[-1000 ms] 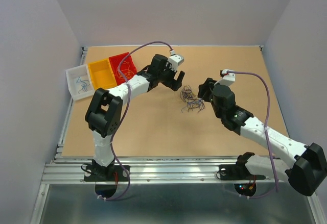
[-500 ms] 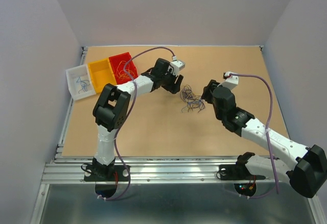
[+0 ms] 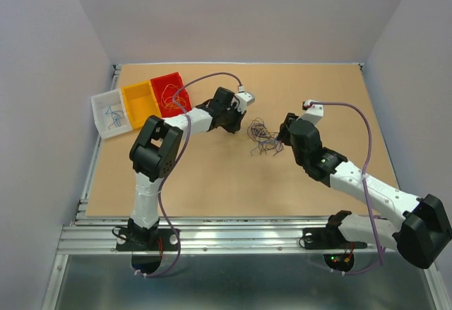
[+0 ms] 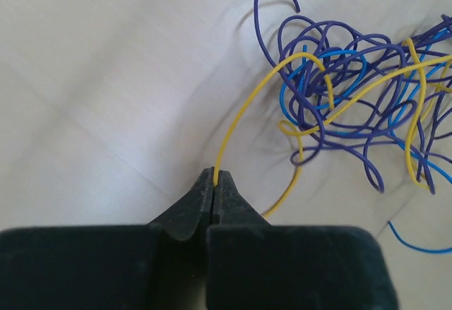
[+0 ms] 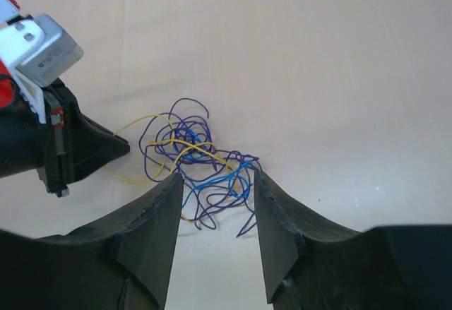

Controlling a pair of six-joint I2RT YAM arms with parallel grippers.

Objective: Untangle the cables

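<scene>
The cables (image 3: pixel 263 138) lie in one loose tangle of purple, blue and yellow wires at mid-table. In the left wrist view the tangle (image 4: pixel 353 112) fills the upper right. My left gripper (image 4: pixel 215 176) is shut on a yellow cable (image 4: pixel 244 102) that arcs back into the tangle. From above, the left gripper (image 3: pixel 244 123) sits just left of the tangle. My right gripper (image 5: pixel 215 176) is open, its fingers hovering well above the table without pinching anything. It stands just right of the tangle in the top view (image 3: pixel 282 135).
A white bin (image 3: pixel 107 112), a yellow bin (image 3: pixel 140 102) and a red bin (image 3: pixel 169 92) stand in a row at the back left, with wires in the white and red ones. A metal rail (image 3: pixel 212 229) runs along the near edge.
The left gripper moved down towards the tangle and went from wide open to shut on the yellow cable. The right gripper shifted slightly towards the tangle and its fingers narrowed a little.
</scene>
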